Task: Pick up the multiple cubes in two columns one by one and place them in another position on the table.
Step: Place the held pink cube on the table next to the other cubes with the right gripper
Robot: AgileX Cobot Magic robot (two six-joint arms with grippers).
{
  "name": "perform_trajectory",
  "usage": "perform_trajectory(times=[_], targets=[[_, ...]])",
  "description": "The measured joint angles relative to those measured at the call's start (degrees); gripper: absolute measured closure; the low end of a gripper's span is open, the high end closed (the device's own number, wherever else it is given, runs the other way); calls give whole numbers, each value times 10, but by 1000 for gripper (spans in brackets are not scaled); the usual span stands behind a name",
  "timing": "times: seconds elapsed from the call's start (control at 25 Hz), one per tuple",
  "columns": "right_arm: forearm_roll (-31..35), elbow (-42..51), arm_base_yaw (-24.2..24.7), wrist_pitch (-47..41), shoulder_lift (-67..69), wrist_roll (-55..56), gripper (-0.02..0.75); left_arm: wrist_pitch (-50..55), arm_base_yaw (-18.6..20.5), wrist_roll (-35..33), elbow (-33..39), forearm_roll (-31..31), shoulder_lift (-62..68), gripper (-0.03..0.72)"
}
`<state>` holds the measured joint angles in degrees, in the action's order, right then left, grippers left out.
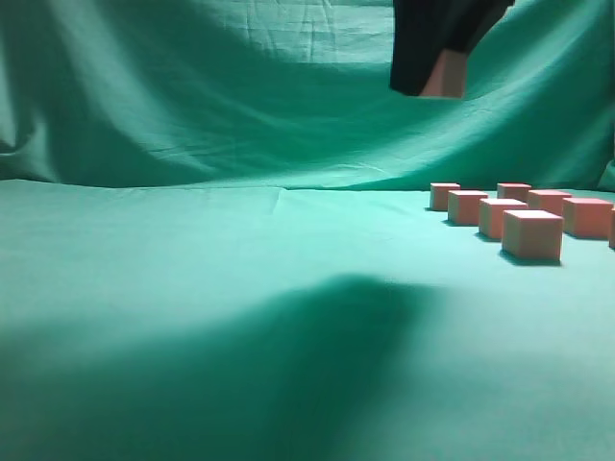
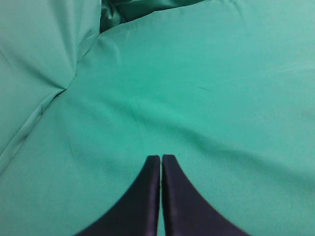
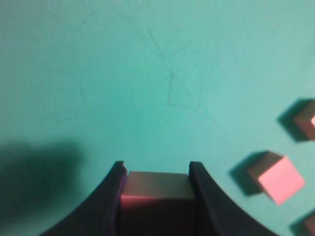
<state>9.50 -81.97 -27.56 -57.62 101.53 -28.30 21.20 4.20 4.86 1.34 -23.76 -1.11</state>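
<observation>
My right gripper (image 1: pixel 444 75) hangs high above the table (image 1: pixel 192 288), shut on one pinkish-red cube (image 1: pixel 446 77). In the right wrist view that cube (image 3: pixel 156 186) sits between the two black fingers (image 3: pixel 156 169). Several more cubes (image 1: pixel 531 233) stand in two columns at the right of the table, below and to the right of the held one. Some of them show at the right edge of the right wrist view (image 3: pixel 279 178). My left gripper (image 2: pixel 161 157) is shut and empty over bare cloth; it is out of the exterior view.
A draped green cloth backdrop (image 1: pixel 240 96) rises behind the table. The arm's broad shadow (image 1: pixel 317 336) lies on the cloth at centre. Folds of the backdrop (image 2: pixel 44 73) show at the upper left of the left wrist view.
</observation>
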Motion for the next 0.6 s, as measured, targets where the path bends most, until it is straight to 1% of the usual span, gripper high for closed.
perform_trajectory(times=[0.24,0.6], targets=[[20,-36,0,12,74,-61,485,0,0,0,0,0,0,688],[21,-50,0,96,128,-70,485,0,0,0,0,0,0,688]])
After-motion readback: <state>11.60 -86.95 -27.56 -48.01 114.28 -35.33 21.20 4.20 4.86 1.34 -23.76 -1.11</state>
